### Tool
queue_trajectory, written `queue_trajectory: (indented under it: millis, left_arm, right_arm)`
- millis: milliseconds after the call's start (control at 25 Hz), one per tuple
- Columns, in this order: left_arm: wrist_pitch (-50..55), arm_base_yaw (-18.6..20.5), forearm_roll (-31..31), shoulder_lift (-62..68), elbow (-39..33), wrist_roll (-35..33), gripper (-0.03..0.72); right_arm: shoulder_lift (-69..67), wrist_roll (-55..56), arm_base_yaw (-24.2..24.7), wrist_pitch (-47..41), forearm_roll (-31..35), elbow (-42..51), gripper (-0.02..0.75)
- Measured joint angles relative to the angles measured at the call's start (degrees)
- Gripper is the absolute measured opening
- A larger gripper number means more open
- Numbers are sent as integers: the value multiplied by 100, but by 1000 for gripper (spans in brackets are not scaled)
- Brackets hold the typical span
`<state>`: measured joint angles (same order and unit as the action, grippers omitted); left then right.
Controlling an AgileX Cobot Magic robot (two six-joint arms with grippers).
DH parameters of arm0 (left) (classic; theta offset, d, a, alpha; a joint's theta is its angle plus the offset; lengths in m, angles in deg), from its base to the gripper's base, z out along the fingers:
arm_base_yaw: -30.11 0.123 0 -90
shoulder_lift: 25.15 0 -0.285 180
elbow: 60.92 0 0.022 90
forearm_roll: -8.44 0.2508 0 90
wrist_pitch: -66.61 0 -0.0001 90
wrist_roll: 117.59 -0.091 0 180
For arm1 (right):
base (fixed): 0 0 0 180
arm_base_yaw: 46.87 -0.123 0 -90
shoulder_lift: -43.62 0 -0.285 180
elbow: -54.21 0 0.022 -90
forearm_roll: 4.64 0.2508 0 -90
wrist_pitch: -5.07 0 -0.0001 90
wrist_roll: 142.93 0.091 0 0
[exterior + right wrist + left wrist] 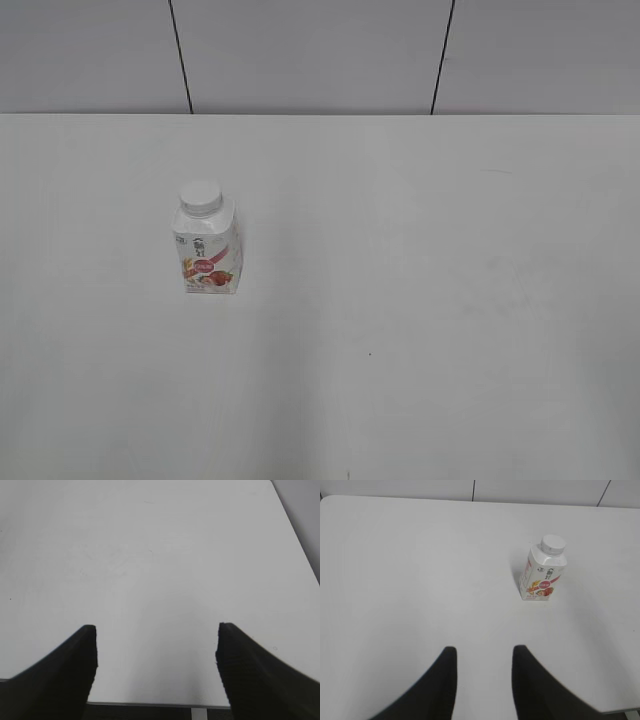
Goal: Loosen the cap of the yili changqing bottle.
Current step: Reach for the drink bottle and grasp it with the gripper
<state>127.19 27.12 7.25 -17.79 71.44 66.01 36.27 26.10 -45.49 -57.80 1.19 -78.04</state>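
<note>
Closest to the cameras: the left gripper (482, 655) has its dark fingers partly spread with nothing between them, and the right gripper (156, 635) is spread wide, also empty, over bare white table (450, 300). Further out, left of the middle, stands the small squat white plastic yili changqing bottle with the red-pink fruit label (207, 257), upright, its round white ribbed screw cap (200, 196) on. Neither arm is near it. I'd say pin the body with the left first, then bring the right down square over the cap so twisting doesn't tip it.
</note>
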Motion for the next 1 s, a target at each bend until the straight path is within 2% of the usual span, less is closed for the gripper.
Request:
queue_trajectory:
  millis: [1000]
  left_arm:
    - [0, 0, 0, 0, 0, 0, 239]
  right_arm:
    - [0, 0, 0, 0, 0, 0, 586]
